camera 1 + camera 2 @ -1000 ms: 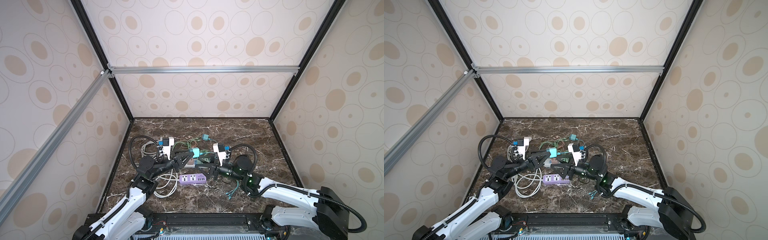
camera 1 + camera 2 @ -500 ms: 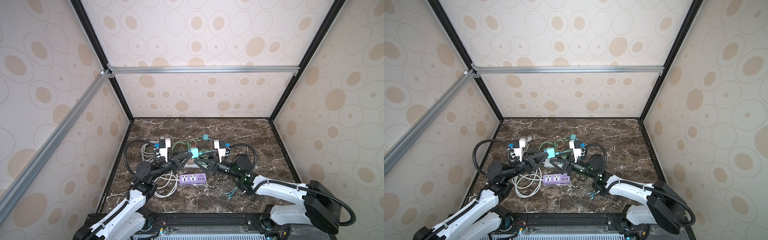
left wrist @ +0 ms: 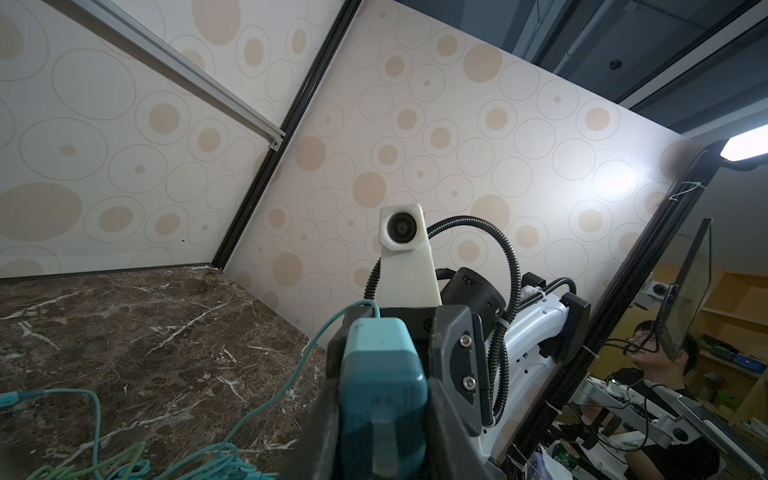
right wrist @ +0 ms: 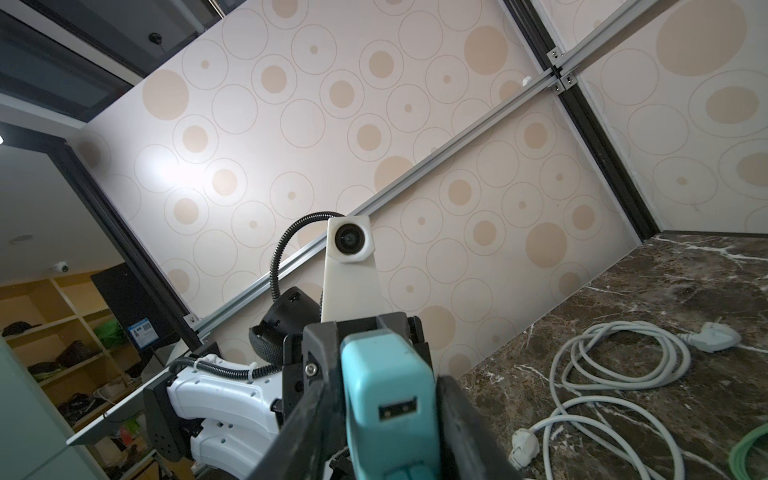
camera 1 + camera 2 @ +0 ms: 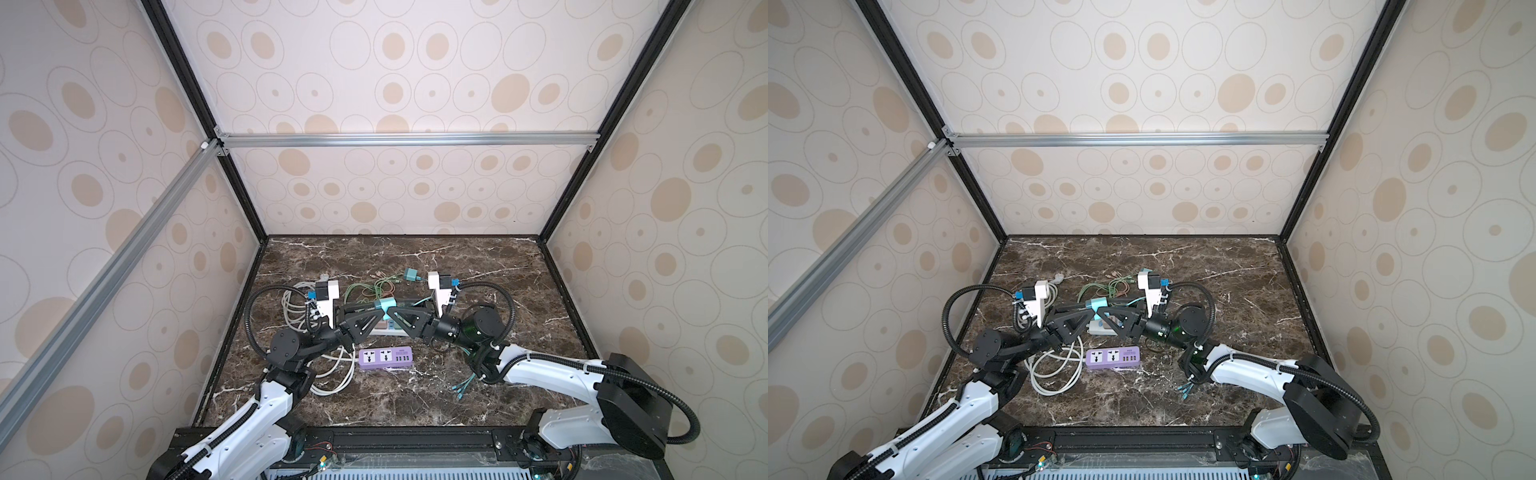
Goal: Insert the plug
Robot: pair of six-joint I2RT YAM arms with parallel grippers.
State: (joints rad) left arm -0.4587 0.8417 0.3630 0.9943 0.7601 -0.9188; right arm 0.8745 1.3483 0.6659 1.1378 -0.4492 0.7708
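Note:
A teal plug (image 5: 384, 302) (image 5: 1096, 302) hangs in the air above the middle of the marble table, caught between both grippers. My left gripper (image 5: 376, 308) (image 3: 382, 419) comes in from the left and is shut on it; in the left wrist view the plug (image 3: 382, 374) shows a prong towards the camera. My right gripper (image 5: 394, 309) (image 4: 388, 419) reaches in from the right, and its fingers lie against both sides of the plug (image 4: 388, 386), whose USB port faces that camera. A purple power strip (image 5: 385, 357) (image 5: 1113, 356) lies on the table in front of them.
A white power strip (image 5: 388, 331) lies under the grippers. A coiled white cable (image 5: 332, 374) (image 4: 615, 374) lies at the left. Green cables (image 5: 374, 286) and a second teal charger (image 5: 411, 274) lie behind. Teal cable ends (image 5: 461, 384) lie beside the right arm.
The right gripper has risen beside the left gripper and has closed its fingers round the plug. The left gripper has kept its hold on the plug and lifted it slightly.

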